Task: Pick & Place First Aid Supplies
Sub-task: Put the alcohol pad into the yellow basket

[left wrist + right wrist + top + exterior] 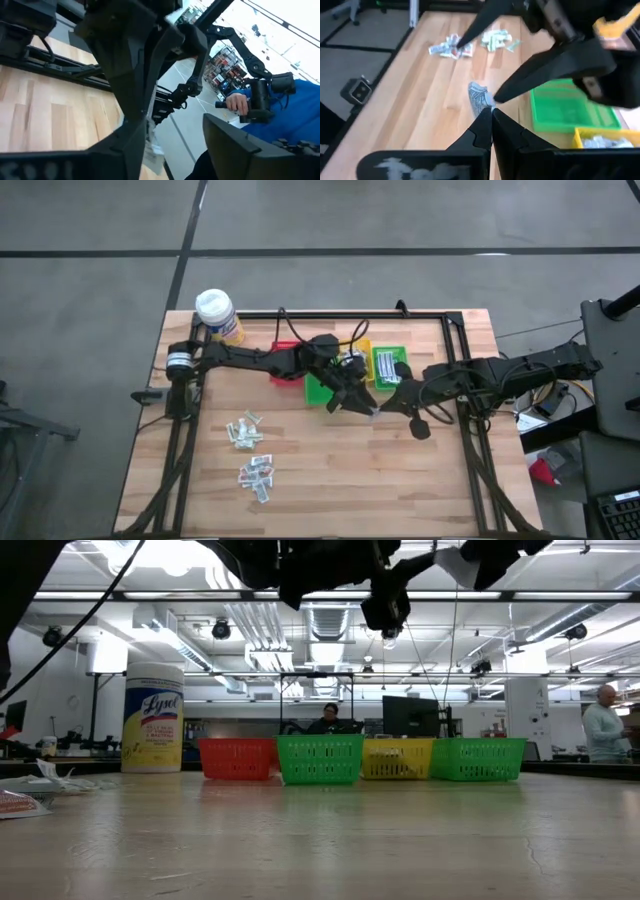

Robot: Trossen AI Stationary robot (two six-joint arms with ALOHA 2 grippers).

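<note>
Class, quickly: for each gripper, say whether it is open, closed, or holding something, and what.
Left gripper: fingers open, beside the silvery packet, not gripping it.
Right gripper: fingers shut on the silvery packet, above the table.

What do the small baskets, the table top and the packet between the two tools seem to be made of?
The baskets, such as the green one, look like moulded plastic: bright glossy colour, lattice walls. The table top looks like varnished wood: pale planks with visible grain. The packet, pinched by the right tool, looks like crinkled foil or paper, with a silvery, creased surface; which of the two is unclear.
</note>
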